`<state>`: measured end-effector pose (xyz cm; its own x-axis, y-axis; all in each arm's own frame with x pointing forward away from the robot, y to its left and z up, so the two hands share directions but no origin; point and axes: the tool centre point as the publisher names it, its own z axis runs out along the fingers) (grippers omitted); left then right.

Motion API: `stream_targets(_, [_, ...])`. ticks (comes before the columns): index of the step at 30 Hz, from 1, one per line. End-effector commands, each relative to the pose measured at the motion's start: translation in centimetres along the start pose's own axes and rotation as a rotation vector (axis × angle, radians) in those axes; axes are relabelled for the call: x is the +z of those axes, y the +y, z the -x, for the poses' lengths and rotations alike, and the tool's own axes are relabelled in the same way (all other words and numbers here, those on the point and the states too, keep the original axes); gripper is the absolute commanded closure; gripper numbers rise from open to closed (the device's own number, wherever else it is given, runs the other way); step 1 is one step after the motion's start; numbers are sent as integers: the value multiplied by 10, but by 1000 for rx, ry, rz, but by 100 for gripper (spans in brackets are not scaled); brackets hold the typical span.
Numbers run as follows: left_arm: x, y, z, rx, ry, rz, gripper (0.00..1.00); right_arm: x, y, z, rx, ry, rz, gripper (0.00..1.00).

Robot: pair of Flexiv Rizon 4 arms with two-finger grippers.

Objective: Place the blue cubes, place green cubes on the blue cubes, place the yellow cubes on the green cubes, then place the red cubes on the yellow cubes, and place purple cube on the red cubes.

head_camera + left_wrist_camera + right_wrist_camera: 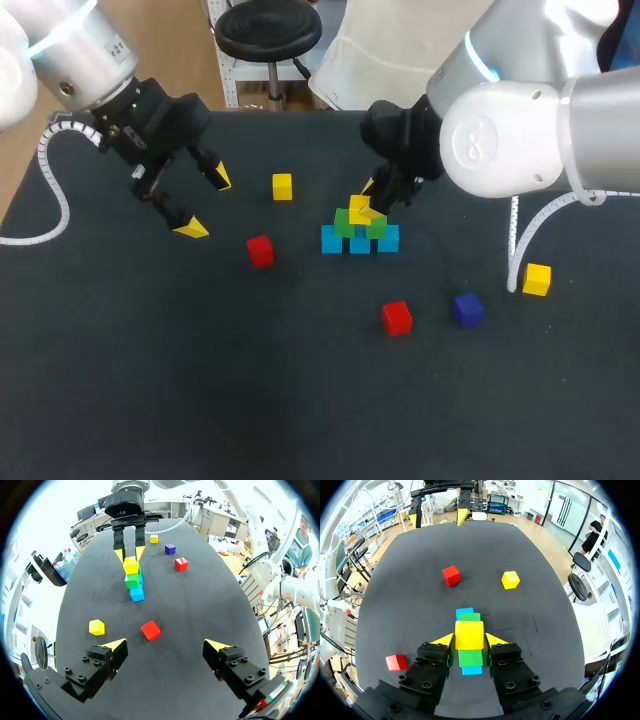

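Right pincer (469, 639) tight on yellow cube (469, 633), stack (470, 658) beneath mostly visible

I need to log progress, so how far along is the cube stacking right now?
Done: the blue cubes sit in a row with green cubes on top. In hand: the right gripper is shut on a yellow cube at the top of the green layer. Remaining: two loose yellow cubes, two red cubes and the purple cube lie on the table.

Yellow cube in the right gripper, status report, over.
Right gripper jaws shut on yellow cube, atop green cubes. Left gripper jaws open, empty. Loose red cube well clear.
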<state>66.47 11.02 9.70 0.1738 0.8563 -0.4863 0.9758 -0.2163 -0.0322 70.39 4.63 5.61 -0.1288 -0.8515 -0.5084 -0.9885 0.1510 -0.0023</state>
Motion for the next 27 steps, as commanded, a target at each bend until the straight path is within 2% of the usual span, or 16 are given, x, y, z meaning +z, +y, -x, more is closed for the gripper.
stream_targets(1, [0,0,-1,3,-1,0,0,1,-1,1,0,2,3,73])
stream_targets(5, [0,0,-1,3,-1,0,0,1,-1,1,1,2,4,62])
stream_targets(12, [0,0,-1,3,-1,0,0,2,-1,1,2,1,6,59])
stream_targets(16, [0,0,-1,3,-1,0,0,2,-1,1,3,1,7,52])
stream_targets(17, [0,0,-1,3,-1,0,0,2,-1,1,3,2,8,35])
stream_targets(18, [0,0,-1,3,-1,0,0,1,-1,0,3,3,9,3])
stream_targets(19, [0,0,-1,3,-1,0,0,0,-1,0,4,3,8,0])
stream_targets(23, [0,0,-1,3,-1,0,0,-14,-3,-2,14,-10,-14,0])
stream_targets(27, [0,0,-1,3,-1,0,0,-35,-4,-14,31,-31,-43,0])
